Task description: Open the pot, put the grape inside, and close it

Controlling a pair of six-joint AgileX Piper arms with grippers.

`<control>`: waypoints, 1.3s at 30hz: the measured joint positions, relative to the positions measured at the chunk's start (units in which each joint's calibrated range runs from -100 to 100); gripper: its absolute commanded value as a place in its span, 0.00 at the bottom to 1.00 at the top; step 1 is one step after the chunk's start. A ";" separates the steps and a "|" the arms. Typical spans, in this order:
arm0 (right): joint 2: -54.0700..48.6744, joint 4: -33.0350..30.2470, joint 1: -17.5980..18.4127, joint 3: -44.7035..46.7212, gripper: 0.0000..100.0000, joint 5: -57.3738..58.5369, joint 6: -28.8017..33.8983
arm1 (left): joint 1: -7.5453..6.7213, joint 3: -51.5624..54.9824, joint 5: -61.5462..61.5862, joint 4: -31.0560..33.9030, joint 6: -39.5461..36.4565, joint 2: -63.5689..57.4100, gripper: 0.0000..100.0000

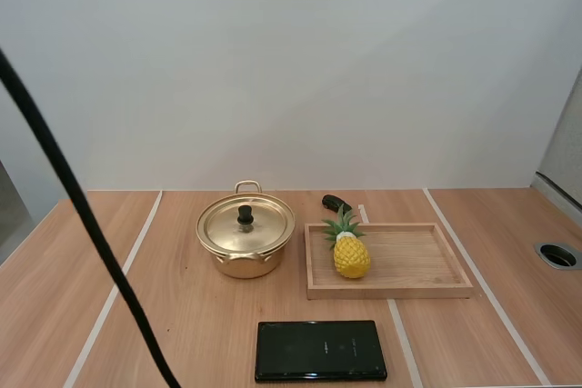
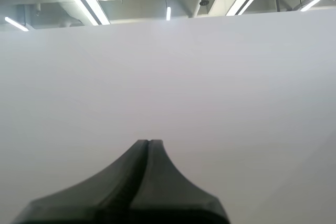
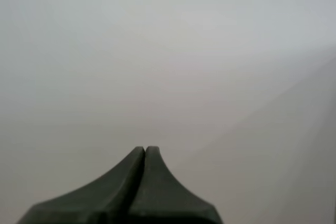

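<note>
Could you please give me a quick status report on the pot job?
Left gripper shut, right gripper shut, both empty. Pot closed, lid on. Pineapple on wooden tray beside pot; black pack in front, clear of lid.

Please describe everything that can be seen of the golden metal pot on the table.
The round golden metal pot looks shiny, like brass. It stands upright on the wooden table, just left of the wooden tray, seemingly not touching it. Its flat golden lid is on, with a small black knob in the centre. One loop handle shows at the far rim, another at the near side.
</note>
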 measured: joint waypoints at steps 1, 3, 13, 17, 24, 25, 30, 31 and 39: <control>-0.67 0.53 0.00 0.00 0.00 1.33 0.00 | 0.17 0.55 0.00 0.00 0.00 -1.27 0.00; -2.05 1.06 0.00 0.00 0.00 2.74 -0.10 | 0.79 1.34 0.00 0.11 0.00 -3.35 0.00; -11.55 2.08 0.00 0.00 0.00 10.38 -1.05 | 2.95 1.78 0.17 0.11 -1.78 -9.43 0.00; -13.87 2.08 0.00 0.00 0.00 11.92 -1.05 | 2.95 1.78 1.32 0.11 -2.72 -10.78 0.00; -18.01 2.08 0.00 0.00 0.00 11.92 -1.05 | 2.76 1.91 2.73 0.94 -2.81 -14.43 0.00; -18.67 2.08 0.00 0.00 0.00 11.92 -1.05 | 2.68 1.91 2.94 1.38 -2.81 -14.60 0.00; -19.60 -4.15 -0.06 1.06 0.00 11.50 2.57 | 2.00 2.73 3.72 5.71 -4.06 -14.71 0.00; -19.60 -6.56 -0.06 1.79 0.00 11.17 4.01 | 2.00 3.40 3.72 6.92 -4.85 -14.85 0.00; -19.63 -13.23 -0.06 6.95 0.00 10.36 9.65 | 2.00 10.81 3.48 17.09 -13.43 -15.08 0.00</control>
